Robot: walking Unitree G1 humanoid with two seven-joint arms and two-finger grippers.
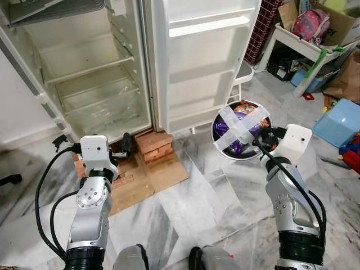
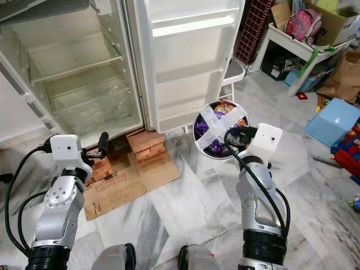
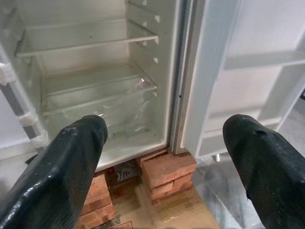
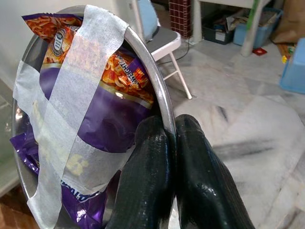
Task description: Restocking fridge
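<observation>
Right arm raised in front of the body, elbow bent; right gripper [image 4: 169,157] pinched tight on the rim of a metal bowl [image 1: 220,147], one finger inside, one outside; bowl held off the floor, tilted toward the camera, stuffed with a purple and orange snack bag [image 4: 102,102] strapped in by a cross of white tape [image 1: 241,125]. Left arm also raised, forearm pointing at the fridge; left gripper [image 3: 164,152] spread wide, holding nothing, fingers [image 3: 62,167] aimed at the lower fridge compartment [image 1: 98,93]; fridge open, shelves bare, door [image 1: 199,62] swung out between the bowl and the compartment. Fridge stands on red bricks [image 1: 154,143] with flattened cardboard [image 1: 143,180] on the marble floor [image 1: 214,214]. A folding chair [image 4: 159,40] stands beyond the door; blue plastic box [image 1: 339,122] and a cluttered white table [image 1: 306,48] sit off to the right.
</observation>
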